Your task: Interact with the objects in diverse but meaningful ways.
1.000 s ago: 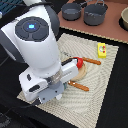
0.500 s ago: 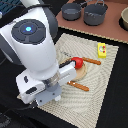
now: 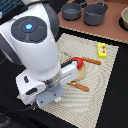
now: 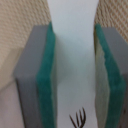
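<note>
Gripper [image 4: 74, 75] pinching the white fish-like piece [image 4: 74, 60] between green pads [image 4: 50, 80]. Red tomato-like ball [image 3: 78, 62] and yellow packet [image 3: 101, 49], frame centre and upper right, apparently await handling.

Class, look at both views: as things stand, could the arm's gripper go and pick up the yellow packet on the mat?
Probably not right away. The gripper is already shut on the white fish-like piece, filling its green pads. The yellow packet itself lies uncovered on the mat, so the way is free once the gripper empties.

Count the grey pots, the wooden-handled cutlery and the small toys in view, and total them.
Grey pots: 2
Wooden-handled cutlery: 2
Small toys: 3 (red ball, yellow packet, white piece in the claw)
Total: 7
</note>
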